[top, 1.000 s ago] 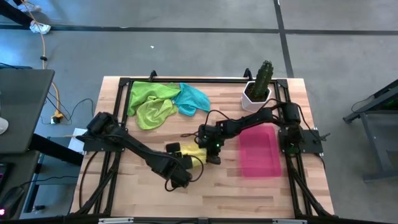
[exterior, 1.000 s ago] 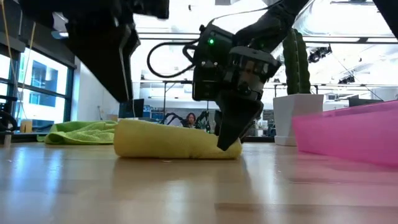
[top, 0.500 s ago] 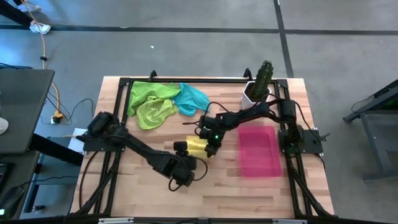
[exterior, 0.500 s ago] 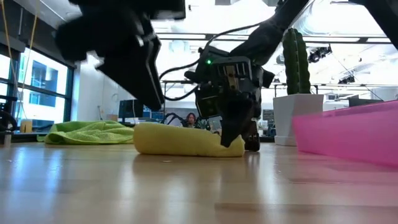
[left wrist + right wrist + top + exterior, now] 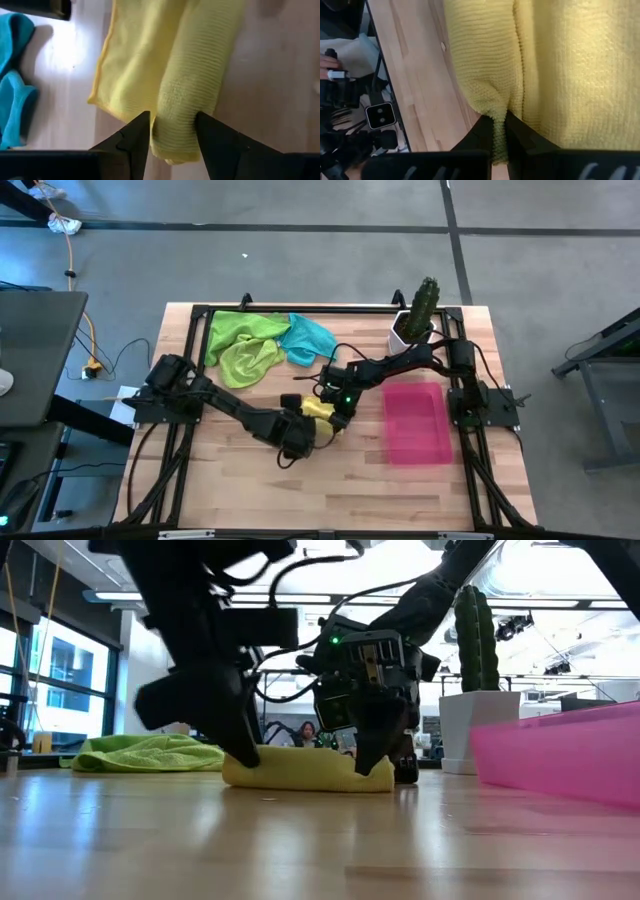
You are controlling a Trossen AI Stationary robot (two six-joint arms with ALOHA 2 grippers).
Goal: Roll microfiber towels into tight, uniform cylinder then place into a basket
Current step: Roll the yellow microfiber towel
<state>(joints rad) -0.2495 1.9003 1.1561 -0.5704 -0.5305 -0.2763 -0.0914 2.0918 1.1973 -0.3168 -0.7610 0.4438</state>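
Observation:
The yellow towel (image 5: 318,412) lies partly rolled on the table's middle, a thick roll (image 5: 192,85) beside a flat flap (image 5: 135,60). My left gripper (image 5: 303,430) is at the roll's near-left end, closing on it. My right gripper (image 5: 338,418) is at the towel's right end, shut on a fold. Two lime green towels (image 5: 240,345) and the teal towel (image 5: 310,338) lie heaped at the far left. The pink basket (image 5: 418,423) stands to the right. My left gripper has the roll's end (image 5: 175,132) between its two fingers, one on each side, lying across the roll. It comes slanting down from the near left. The towel rests on the table. My right gripper pinches a small fold at the towel's right edge (image 5: 496,117) between its fingertips. It slants down from above (image 5: 372,765). The towel lies on the table, slack.
A white pot with a green cactus (image 5: 413,328) stands at the far right, behind the basket. The heap of towels fills the far left corner. Bare wood lies along the near edge (image 5: 330,500).
My right gripper has dragged the yellow towel a little toward the table's right and far edge. My left gripper has gone from the near side toward the far edge and down onto the roll's left end.

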